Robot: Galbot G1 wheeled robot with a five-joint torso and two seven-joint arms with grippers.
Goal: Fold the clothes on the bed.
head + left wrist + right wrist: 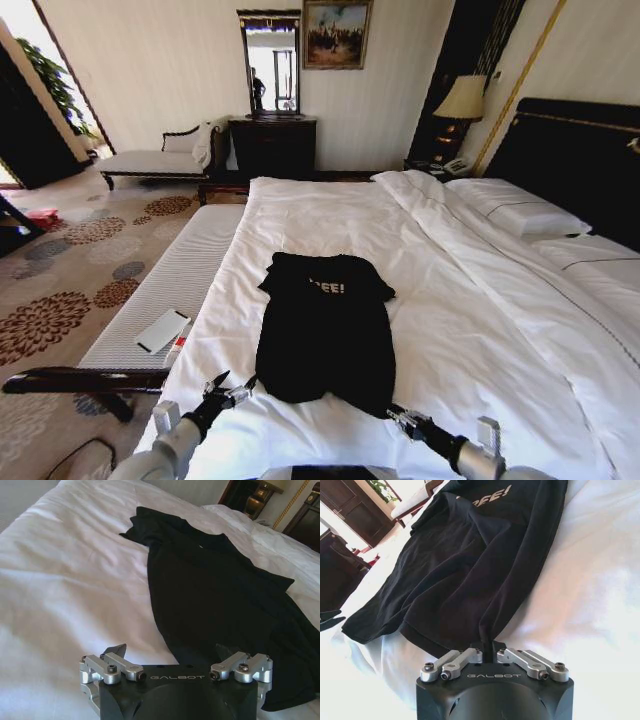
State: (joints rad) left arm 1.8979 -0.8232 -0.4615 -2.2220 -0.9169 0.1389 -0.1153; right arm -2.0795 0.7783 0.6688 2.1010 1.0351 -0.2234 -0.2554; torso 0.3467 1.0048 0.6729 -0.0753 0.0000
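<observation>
The clothes (325, 325), a black top with white lettering, lie flat in the middle of the white bed (480, 330), the hem toward me. My left gripper (232, 385) is open at the hem's left corner. In the left wrist view its fingers (118, 650) are spread wide, and the edge of the clothes (215, 595) runs between them. My right gripper (392, 411) is at the hem's right corner. In the right wrist view it (487, 649) is shut, pinching a raised fold of the clothes (470, 565).
A grey bench (150, 300) runs along the bed's left side with a white flat object (163, 330) on it. Pillows (520, 215) and a dark headboard (580, 160) are at the right. White sheet lies bare all around the top.
</observation>
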